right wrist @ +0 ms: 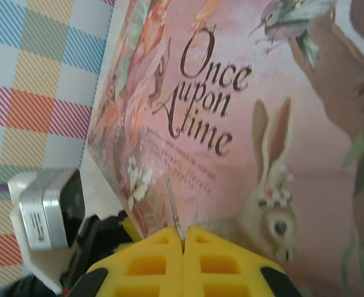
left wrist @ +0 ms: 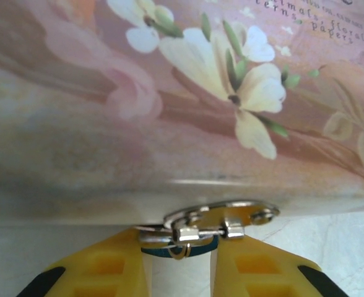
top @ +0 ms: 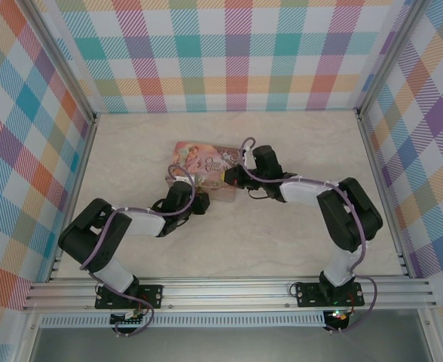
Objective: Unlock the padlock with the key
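The teal padlock hangs from the silver hasp on the front edge of the pink tin. My left gripper has its yellow fingers part open around the padlock's two sides. In the top view the left gripper sits at the tin's near edge. My right gripper is shut on the thin metal key, whose blade sticks out over the tin's lid. From above, the right gripper hovers at the tin's right side. The padlock's keyhole is hidden.
The pink "Once upon a time" tin lies mid-table on the marble-patterned top. Checked walls close in the back and both sides. The left arm's wrist camera sits close beside the right gripper's fingers.
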{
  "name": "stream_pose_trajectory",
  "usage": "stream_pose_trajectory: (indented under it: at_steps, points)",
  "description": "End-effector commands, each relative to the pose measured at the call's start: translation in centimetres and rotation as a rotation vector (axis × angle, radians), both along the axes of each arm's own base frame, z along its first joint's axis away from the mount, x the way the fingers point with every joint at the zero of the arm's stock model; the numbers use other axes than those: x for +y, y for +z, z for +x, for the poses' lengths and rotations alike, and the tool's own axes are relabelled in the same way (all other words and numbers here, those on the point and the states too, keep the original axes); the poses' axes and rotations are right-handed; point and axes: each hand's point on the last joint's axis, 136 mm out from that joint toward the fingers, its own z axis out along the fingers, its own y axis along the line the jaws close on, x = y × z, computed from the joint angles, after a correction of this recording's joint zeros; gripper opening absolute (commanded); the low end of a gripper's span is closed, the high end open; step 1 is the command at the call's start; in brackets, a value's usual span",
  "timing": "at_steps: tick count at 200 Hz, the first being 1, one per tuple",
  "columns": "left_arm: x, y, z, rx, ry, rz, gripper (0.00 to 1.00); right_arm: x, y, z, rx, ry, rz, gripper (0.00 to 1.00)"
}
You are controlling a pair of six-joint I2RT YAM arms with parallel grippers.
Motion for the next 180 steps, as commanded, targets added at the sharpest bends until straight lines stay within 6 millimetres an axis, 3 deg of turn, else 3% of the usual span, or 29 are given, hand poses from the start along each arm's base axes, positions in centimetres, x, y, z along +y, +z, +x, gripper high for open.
stream_pose_trajectory:
  at_steps: [1, 63, 112, 148, 180]
  points:
    - [-1.5, 4.4, 0.7, -0.029, 0.018, -0.103, 0.25, -1.0, 0.7, -1.2, -0.105, 0.030, -0.061, 0.00]
    - [-2.3, 7.2, -0.1, 0.076, 0.063, -0.226, 0.25, -4.0, 0.1, -5.7, -0.294, 0.088, -0.170, 0.00]
    - [-3.6, 8.8, -0.1, 0.176, 0.071, -0.285, 0.21, -3.8, -1.1, -9.2, -0.401, 0.162, -0.271, 0.00]
    - [-4.5, 9.1, -0.2, 0.240, 0.069, -0.325, 0.20, -3.1, -2.2, -9.4, -0.427, 0.175, -0.308, 0.00]
    - [-5.1, 9.0, -0.5, 0.302, 0.072, -0.364, 0.19, -2.2, -1.7, -8.7, -0.467, 0.179, -0.290, 0.00]
